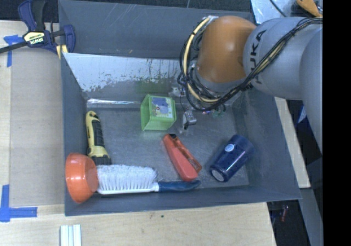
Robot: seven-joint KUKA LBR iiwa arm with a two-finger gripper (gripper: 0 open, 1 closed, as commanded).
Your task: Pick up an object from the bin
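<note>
Orange wrist cover (222,50) hid most of the end effector (189,118), so I honestly couldn't tell if it was apart or together. It hung mid-bin, just right of the green box (158,112) and above the top end of a red cutter-looking tool (181,157). Whether it touched either, no idea. The arm got cut off at frame right. The grey metal bin (120,72) had a scuffed back wall and sat on a pale bench (33,129).
</note>
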